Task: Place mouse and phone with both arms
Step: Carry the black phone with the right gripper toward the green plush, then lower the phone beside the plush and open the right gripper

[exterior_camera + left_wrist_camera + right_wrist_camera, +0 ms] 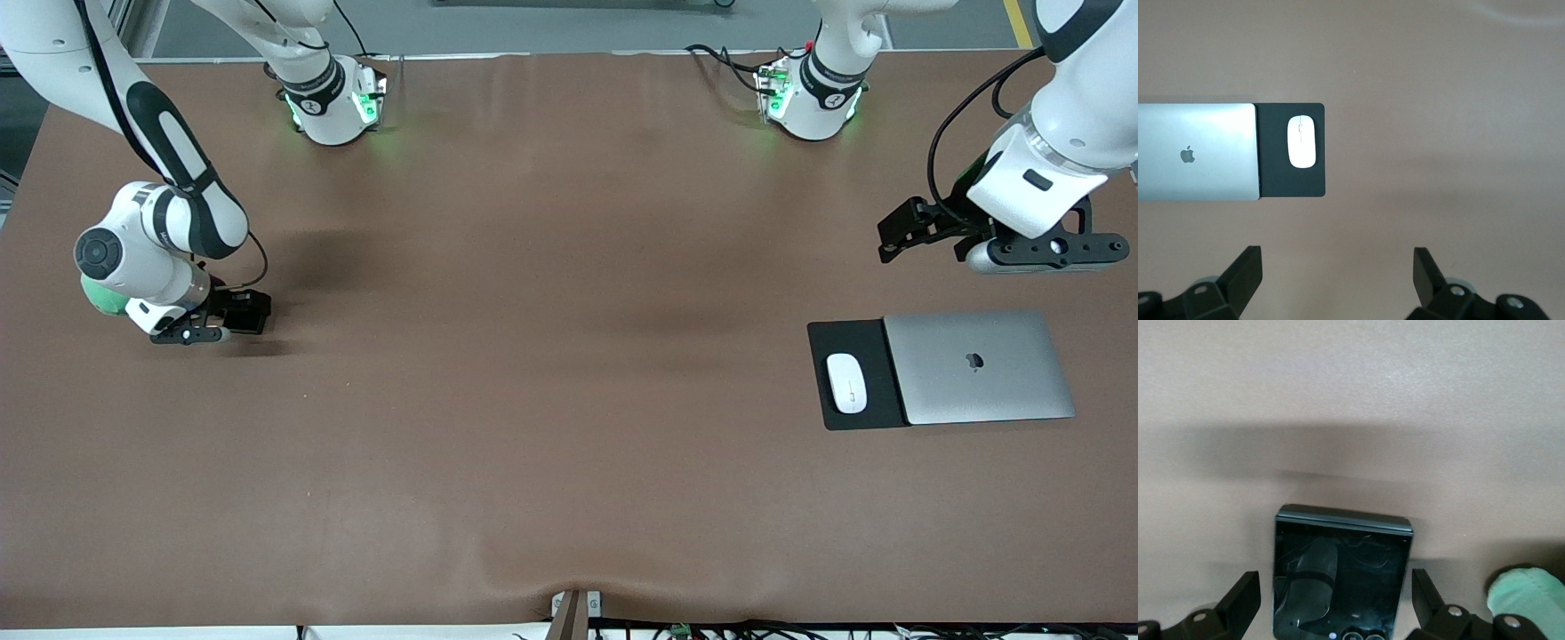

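The right wrist view alone shows the phone (1341, 577) lying flat on the worktop (551, 356) between the spread fingers of the right claw (1337, 603). The left claw (1338, 270), spread and empty, hangs near the laptop (978, 366); the mouse (846, 383) sits on the mat (855, 338) beside it.

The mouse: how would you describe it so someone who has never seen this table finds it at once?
Find the closed silver laptop toward the left arm's end of the table. A black mat sticks out from under it toward the table's middle. The mouse lies on that mat: a small white oval, the only white thing there.
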You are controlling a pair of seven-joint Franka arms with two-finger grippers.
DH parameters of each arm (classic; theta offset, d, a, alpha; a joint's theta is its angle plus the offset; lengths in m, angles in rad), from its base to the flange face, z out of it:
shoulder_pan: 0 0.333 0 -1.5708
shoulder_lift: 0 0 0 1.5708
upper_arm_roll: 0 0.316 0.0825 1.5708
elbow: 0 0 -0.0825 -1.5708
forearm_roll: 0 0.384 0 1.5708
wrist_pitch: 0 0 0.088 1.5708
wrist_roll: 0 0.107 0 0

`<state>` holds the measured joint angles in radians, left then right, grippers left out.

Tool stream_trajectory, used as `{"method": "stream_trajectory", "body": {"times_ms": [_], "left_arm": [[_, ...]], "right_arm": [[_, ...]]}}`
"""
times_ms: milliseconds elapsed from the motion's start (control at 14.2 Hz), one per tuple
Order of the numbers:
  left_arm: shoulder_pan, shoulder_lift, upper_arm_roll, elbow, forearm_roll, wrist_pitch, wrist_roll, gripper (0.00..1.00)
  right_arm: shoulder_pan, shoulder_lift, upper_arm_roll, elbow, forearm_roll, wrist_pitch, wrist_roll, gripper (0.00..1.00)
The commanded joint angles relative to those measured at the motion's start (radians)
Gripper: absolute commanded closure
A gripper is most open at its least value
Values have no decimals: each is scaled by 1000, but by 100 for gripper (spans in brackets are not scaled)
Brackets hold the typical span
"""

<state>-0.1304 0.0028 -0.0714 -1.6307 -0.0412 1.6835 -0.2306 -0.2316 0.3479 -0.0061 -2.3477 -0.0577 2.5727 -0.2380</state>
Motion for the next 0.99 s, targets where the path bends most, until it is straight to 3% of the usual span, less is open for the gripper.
{"method": "stream_trajectory", "body": {"times_ms": [0,212,635,918], "left_arm": [[-3,12,-5,25,-3,-8,-22,0],[-3,12,-5,23,-3,-10,-22,0],[-3,12,-5,23,-3,-11,-24,0],[-3,14,-5,23,-3,-11,-24,0]], "right_arm": [[38,-105,1,17,-5,-93,23,0],[69,-197,3,120,-5,-207,23,0],[136,-201,3,538,-7,-688,107,0],[147,-204,3,726,-7,-905,134,0]]}}
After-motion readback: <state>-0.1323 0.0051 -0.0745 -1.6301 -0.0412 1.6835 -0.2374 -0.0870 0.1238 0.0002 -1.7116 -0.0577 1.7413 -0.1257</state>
